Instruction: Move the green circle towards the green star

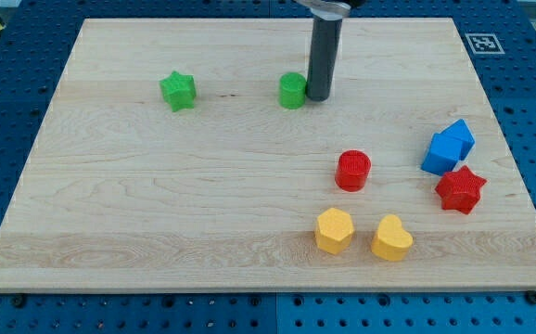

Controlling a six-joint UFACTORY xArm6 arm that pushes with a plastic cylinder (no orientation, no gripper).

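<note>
rod: straight cylinder, matte dark grey/black, smooth, uniform width down its visible length. lighter sheen stripe along its left side. top centre of the frame: wider metallic silver collar, cut off by the frame edge. my tip: flat, blunt end, same dark finish. no cables or markings visible.

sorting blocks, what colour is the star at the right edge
Red; the star shows best in the camera view.

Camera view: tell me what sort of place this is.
Probably a robotics lab test bench. A wooden board lies on a blue perforated table, a fiducial marker sits at the board's corner, and my tip touches the green circle among toy blocks.
</note>
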